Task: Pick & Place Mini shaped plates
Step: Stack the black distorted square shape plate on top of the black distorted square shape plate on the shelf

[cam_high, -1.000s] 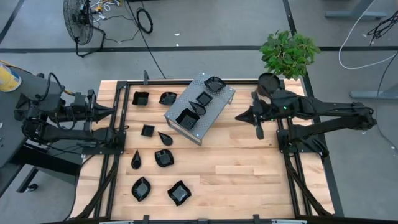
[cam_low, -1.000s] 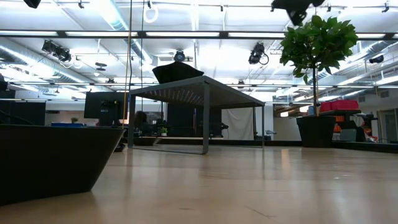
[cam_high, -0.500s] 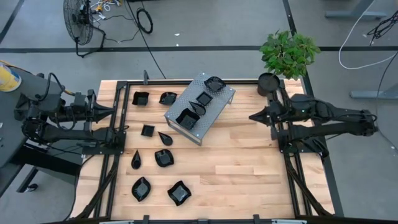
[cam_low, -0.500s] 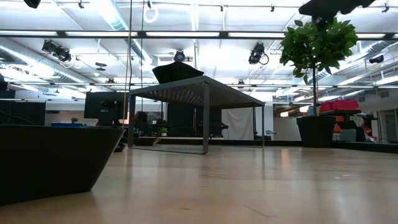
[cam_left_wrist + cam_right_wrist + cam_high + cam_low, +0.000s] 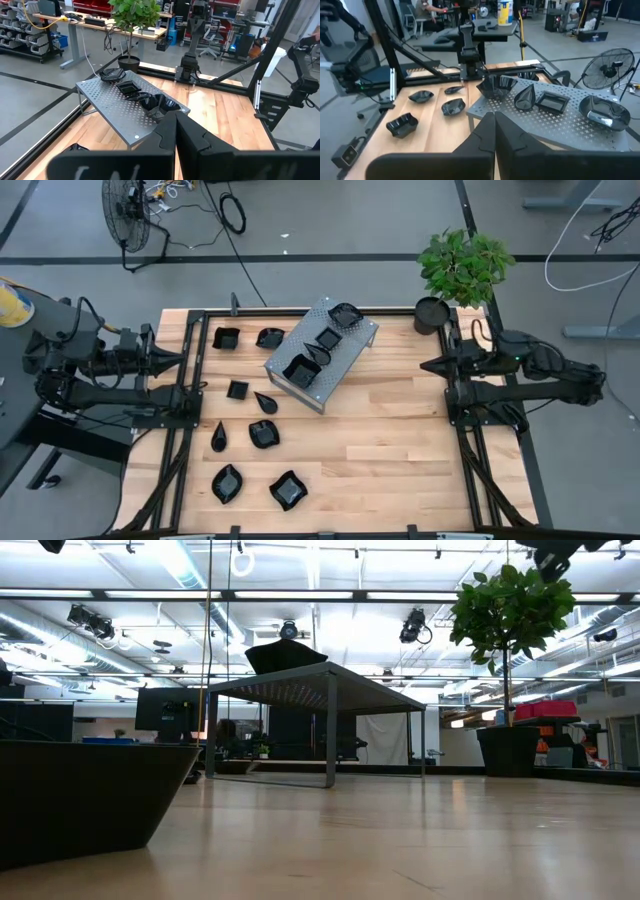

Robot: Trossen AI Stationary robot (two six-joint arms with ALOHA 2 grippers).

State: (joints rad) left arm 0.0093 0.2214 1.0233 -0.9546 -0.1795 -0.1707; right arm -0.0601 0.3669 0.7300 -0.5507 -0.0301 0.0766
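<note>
Several mini shaped plates, small glossy black dishes, lie on the wooden table's left half, among them a square one (image 5: 226, 337) and a wavy one (image 5: 288, 490). Several more sit on top of the grey perforated metal stand (image 5: 340, 365), such as a round one (image 5: 345, 315) at its far end. My left gripper (image 5: 180, 361) waits shut at the table's left edge, pointing level toward the stand. My right gripper (image 5: 425, 366) is shut and empty at the right edge, well clear of the stand; in the right wrist view its fingers (image 5: 494, 125) are closed together.
A black plant pot (image 5: 430, 313) with a green plant (image 5: 463, 265) stands at the far right corner, just beyond my right gripper. Black frame rails (image 5: 190, 395) run along both side edges. Bare wood (image 5: 390, 450) lies between the stand and the right rail.
My right gripper has drawn back from near the stand toward the table's right edge, staying high above the table and uncovering the plant pot. No plate has moved.
</note>
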